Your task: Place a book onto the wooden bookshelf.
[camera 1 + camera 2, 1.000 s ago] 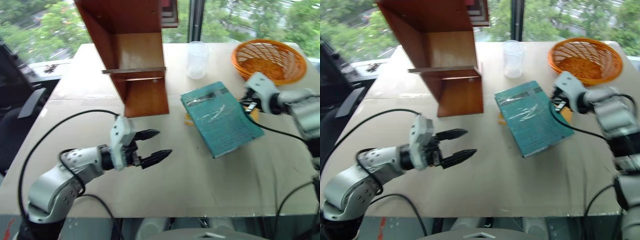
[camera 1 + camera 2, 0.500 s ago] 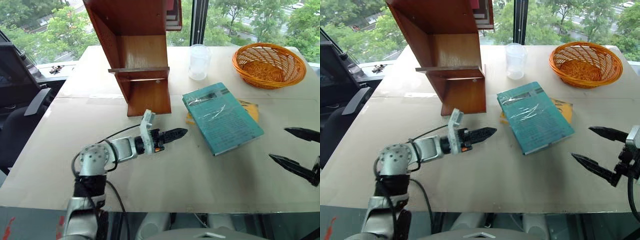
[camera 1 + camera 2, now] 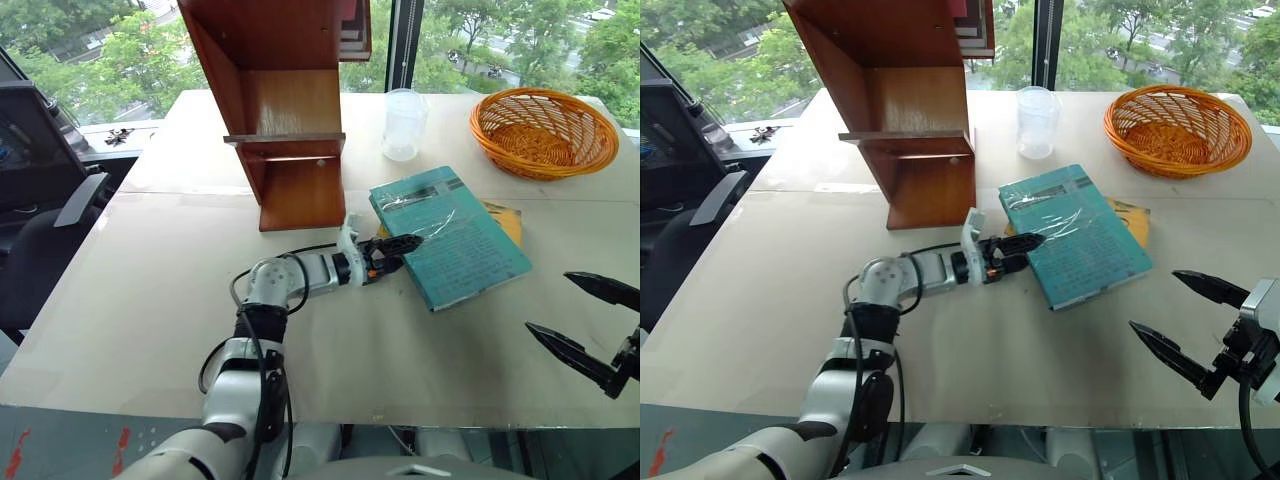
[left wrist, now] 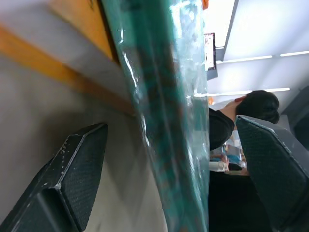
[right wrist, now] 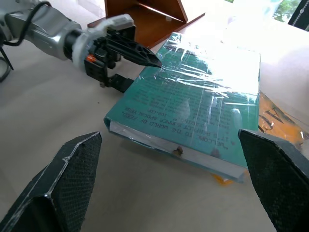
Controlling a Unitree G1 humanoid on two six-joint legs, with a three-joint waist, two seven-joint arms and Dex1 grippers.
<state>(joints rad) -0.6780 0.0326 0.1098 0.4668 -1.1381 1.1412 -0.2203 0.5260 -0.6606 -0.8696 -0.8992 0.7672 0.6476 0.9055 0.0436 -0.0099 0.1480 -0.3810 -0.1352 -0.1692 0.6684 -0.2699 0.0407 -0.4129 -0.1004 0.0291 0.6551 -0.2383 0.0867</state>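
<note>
A glossy teal book (image 3: 452, 236) with dark print lies on a beige table (image 3: 150, 290), over a yellow-orange book (image 3: 505, 220). The bookshelf (image 3: 285, 110) is reddish-brown wood, the woven basket (image 3: 542, 130) orange, the cup (image 3: 402, 124) clear.

head pair high up, looking forward and down across the table (image 3: 150, 300), bookshelf (image 3: 285, 110) at the far side. left wrist view pressed close against the book (image 4: 169, 121) edge. right wrist view low, near, facing back across the same book toward the left gripper (image 5: 133, 63).
</note>
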